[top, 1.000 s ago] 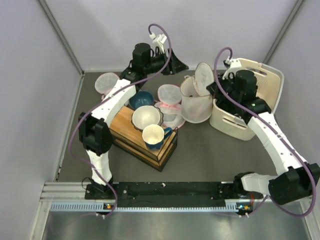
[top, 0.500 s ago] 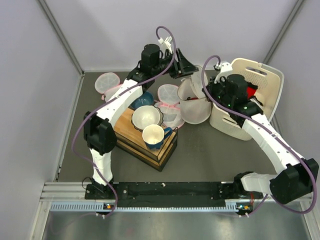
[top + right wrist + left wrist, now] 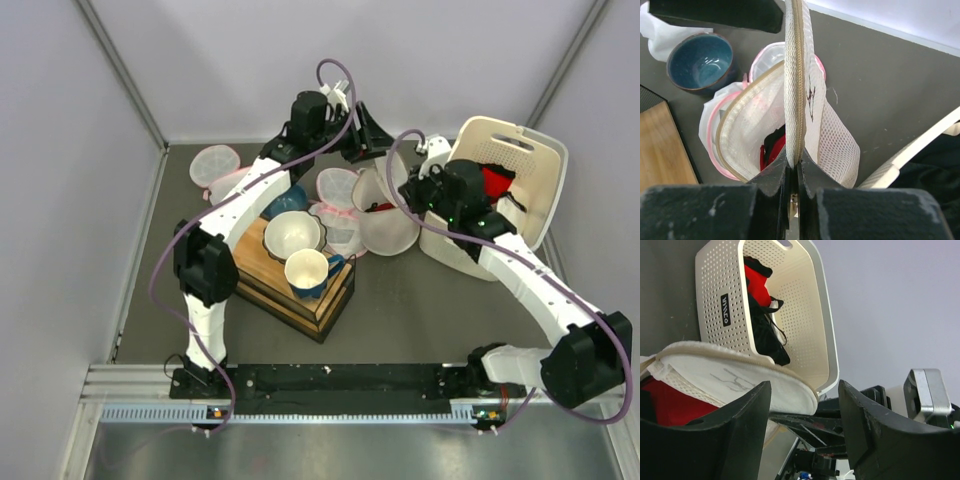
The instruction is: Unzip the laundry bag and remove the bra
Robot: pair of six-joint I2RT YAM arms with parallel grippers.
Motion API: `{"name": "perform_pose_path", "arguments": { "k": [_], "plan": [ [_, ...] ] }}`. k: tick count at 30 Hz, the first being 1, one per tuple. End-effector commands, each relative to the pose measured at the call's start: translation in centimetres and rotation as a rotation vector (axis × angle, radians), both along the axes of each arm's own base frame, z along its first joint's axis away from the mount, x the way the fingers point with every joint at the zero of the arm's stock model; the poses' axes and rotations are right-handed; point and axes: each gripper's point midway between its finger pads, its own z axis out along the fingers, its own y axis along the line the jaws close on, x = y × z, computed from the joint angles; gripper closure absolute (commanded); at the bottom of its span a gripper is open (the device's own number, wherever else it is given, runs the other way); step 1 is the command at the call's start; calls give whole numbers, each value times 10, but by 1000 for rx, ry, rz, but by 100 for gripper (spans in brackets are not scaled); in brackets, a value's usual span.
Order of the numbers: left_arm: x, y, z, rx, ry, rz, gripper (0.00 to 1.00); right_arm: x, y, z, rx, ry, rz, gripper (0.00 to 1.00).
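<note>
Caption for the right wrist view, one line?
Right pincer pinches the laundry bag by its unzipped flap; red bra shows inside.

The dark table (image 3: 420, 300) holds a wooden box (image 3: 298, 298), cream basket (image 3: 522, 160), mesh bags (image 3: 337, 188) and, seemingly, the laundry bag (image 3: 392, 228).

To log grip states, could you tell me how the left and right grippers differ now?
The right gripper is shut on the zipper edge of the laundry bag; the left gripper is open, holding nothing. The right gripper holds that edge upright; the left gripper hovers beside it. Both are at the bag.
</note>
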Motion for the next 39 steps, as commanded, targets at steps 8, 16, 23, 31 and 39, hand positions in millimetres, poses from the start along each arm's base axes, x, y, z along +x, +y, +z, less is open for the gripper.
{"name": "perform_pose_path", "arguments": {
  "k": [8, 16, 23, 31, 39],
  "plan": [
    [4, -6, -12, 85, -28, 33, 34, 0, 25, 21, 30, -94, 67, 100],
    [0, -3, -9, 72, -61, 28, 100, -10, 20, 24, 59, -80, 45, 20],
    [-18, 1, 9, 44, -170, -70, 100, -39, -30, 68, 155, -133, -74, 1],
    [-25, 14, 26, -30, -154, 40, 100, -74, -20, 43, 249, 35, 25, 22],
    [-20, 19, 22, -8, -126, 187, 100, -86, 10, -7, 342, 179, -24, 38]
  ]
}}
